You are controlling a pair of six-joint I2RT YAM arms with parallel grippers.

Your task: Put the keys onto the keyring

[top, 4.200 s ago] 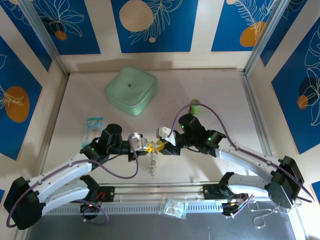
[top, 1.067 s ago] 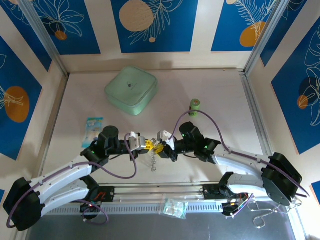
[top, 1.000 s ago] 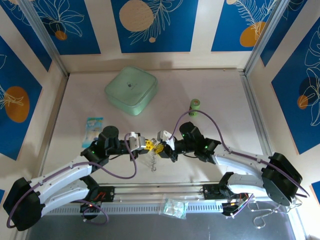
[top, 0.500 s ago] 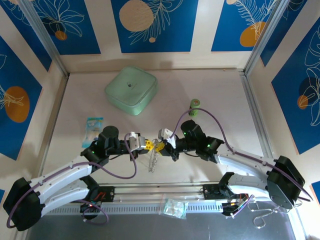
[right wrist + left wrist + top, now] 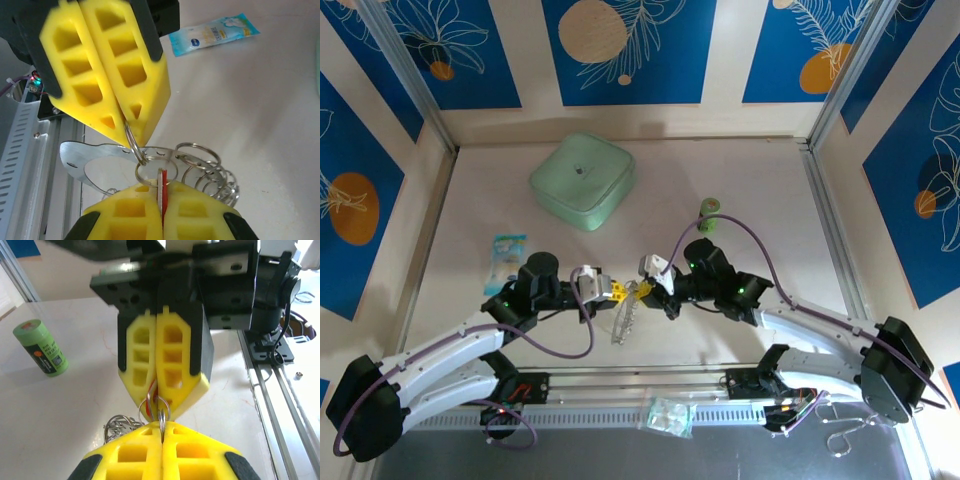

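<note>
The left end effector (image 5: 130, 127) pinches one thin loop of the floppy, probably slippery keyring (image 5: 202, 167), while the right end effector (image 5: 162, 197) clamps the stiff red key (image 5: 163, 182).

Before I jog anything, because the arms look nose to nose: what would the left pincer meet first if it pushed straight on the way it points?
The right pincer, almost at once: its yellow fingers face the left pincer tip to tip, with only a thin silver metal ring bridging the gap.
</note>
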